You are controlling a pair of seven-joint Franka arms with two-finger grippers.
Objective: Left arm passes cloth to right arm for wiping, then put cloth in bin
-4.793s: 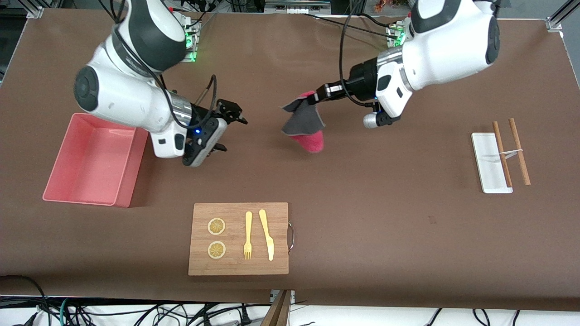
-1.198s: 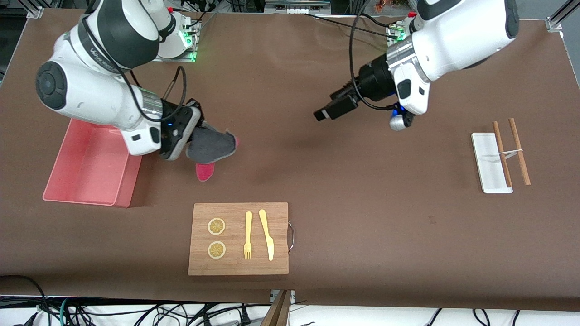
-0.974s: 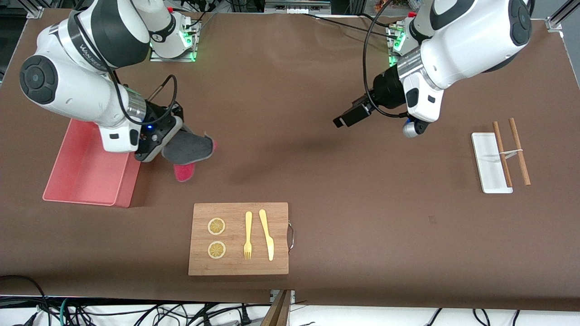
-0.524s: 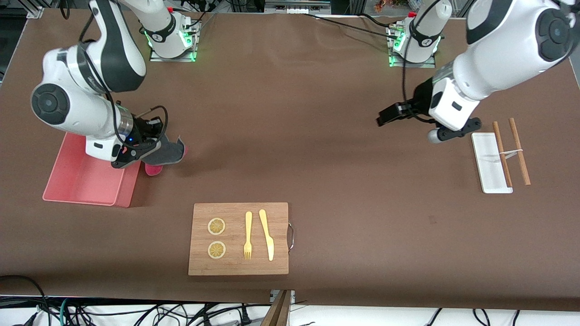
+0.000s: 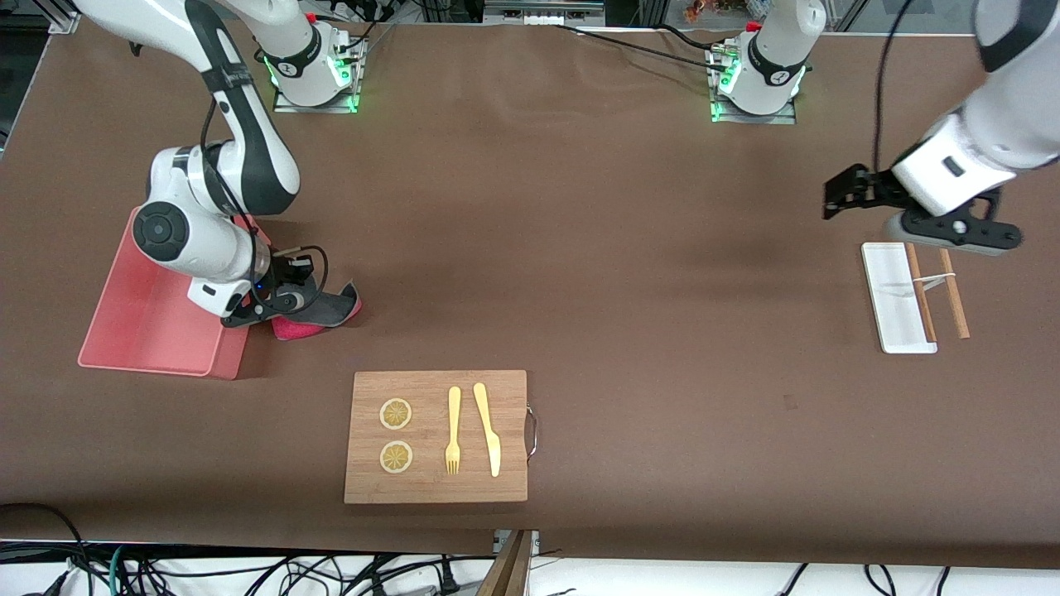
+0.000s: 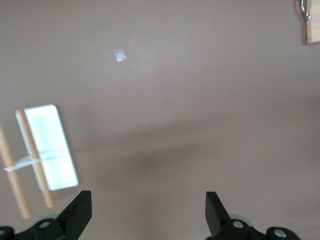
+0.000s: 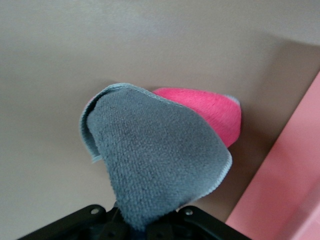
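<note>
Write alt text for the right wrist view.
The right gripper is shut on a folded cloth, grey face toward the camera with its pink face showing past the grey edge. The cloth hangs over the brown table, beside the pink bin.

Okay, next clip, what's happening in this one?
The right gripper is shut on the cloth, a pink and grey towel, holding it low at the table right beside the pink bin; the cloth is not in the bin. The left gripper is open and empty, up over the table near the white tray with the wooden sticks along its long side. A wooden board with a fork, knife and lemon slices sits untouched, nearer the camera.
</note>
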